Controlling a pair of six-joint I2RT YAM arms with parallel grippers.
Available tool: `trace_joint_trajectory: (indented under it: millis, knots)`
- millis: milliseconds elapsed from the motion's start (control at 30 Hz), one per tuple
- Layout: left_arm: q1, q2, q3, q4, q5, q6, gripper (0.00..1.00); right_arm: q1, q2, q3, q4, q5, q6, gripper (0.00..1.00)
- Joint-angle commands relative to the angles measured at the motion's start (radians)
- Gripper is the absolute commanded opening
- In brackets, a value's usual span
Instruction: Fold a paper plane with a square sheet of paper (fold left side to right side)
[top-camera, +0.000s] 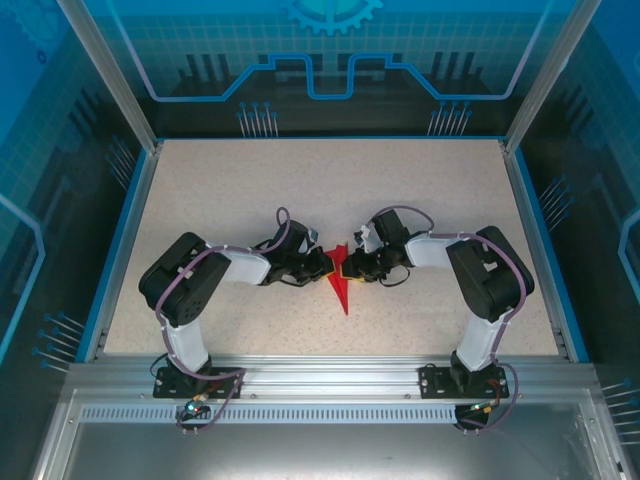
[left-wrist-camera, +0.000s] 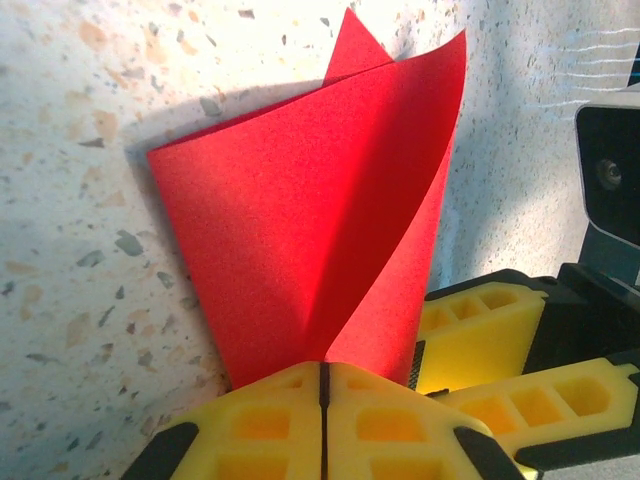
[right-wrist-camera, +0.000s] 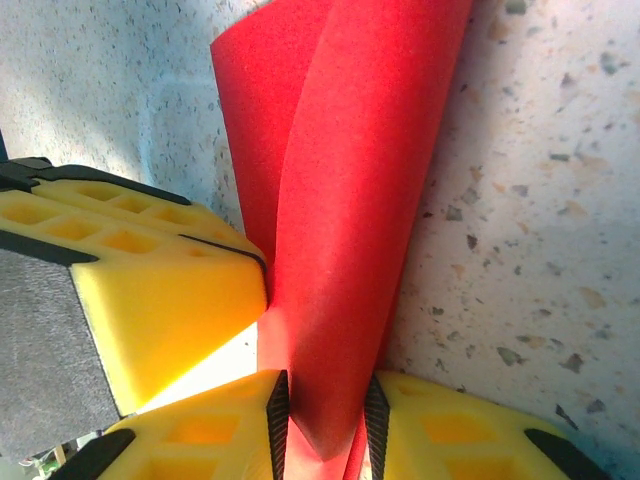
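Paper (top-camera: 342, 285), one red piece folded to a narrow point, sits at the middle of the speckled table (top-camera: 200, 200) with its tip toward the arm bases. Two arms bend inward from either side, elbows out, and meet over its wide end. The left gripper (top-camera: 325, 262) pinches the paper's (left-wrist-camera: 300, 230) edge, its two yellow fingers (left-wrist-camera: 260, 420) pressed together around it. The right gripper (top-camera: 352, 262) is part open around the paper (right-wrist-camera: 350, 200), a curled layer loose between its pads (right-wrist-camera: 277, 410). The two grippers sit just beside each other.
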Motion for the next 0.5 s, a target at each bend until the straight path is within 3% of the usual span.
trace_joint_trajectory:
  millis: [0, 467]
  knots:
    - [0.008, -0.03, 0.002, -0.03, -0.017, 0.032, 0.06, 0.015, 0.028, 0.004, -0.027, 0.001, -0.013, 0.29]
    - [0.009, -0.068, -0.027, -0.086, -0.06, 0.069, 0.0, 0.008, 0.002, -0.008, -0.019, -0.012, -0.016, 0.4]
